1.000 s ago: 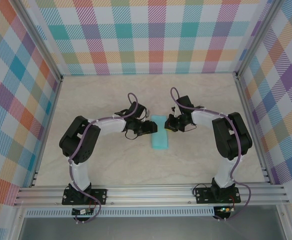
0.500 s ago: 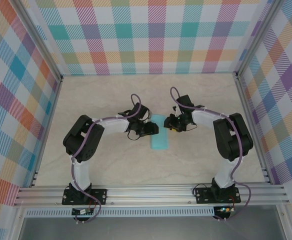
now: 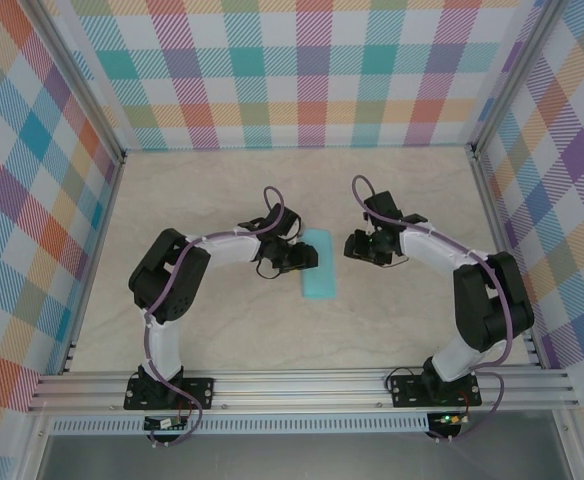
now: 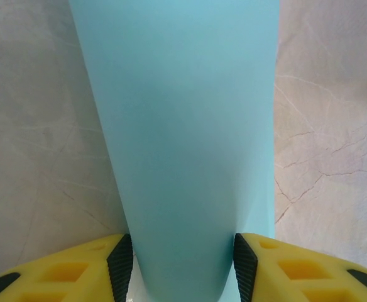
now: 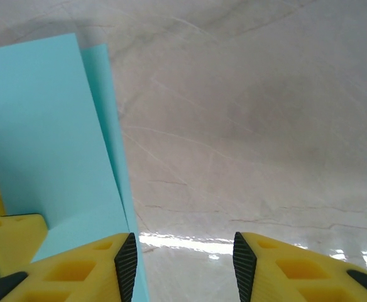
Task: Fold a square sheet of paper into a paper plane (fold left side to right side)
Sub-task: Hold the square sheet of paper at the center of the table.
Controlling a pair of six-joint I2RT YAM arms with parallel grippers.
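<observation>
1. The square sheet of paper (image 3: 320,266): light turquoise, unmarked, folded into a narrow strip. It lies flat near the middle of the surface (image 3: 222,330), with its long axis running 12 to 6 o'clock in the top view. The right wrist view shows two layers, the lower one visible as a thin band along the 3 o'clock edge of the upper one.

2. The left pincer (image 3: 300,257): sits at the strip's 9 o'clock edge, by its upper half, and overlaps that edge in the top view. In the left wrist view its yellow fingers and black pads (image 4: 122,267) stand apart. The paper fills the whole gap and meets both pads, with bare surface outside each finger. Whether the pads squeeze the paper or only flank it cannot be told from this close view.

3. The right pincer (image 3: 356,246): at 3 o'clock of the strip, near it but not touching. Its fingers are apart with bare surface and a thin edge of the paper seen between them, and it holds nothing. The paper lies toward 9 o'clock in its wrist view.

4. Surface: pale, marbled, glossy.

5. The plaid walls (image 3: 302,70): multicoloured, enclosing the surface at 9, 12 and 3 o'clock.

6. The aluminium rail (image 3: 302,385): at 6 o'clock, carrying both arm bases.
</observation>
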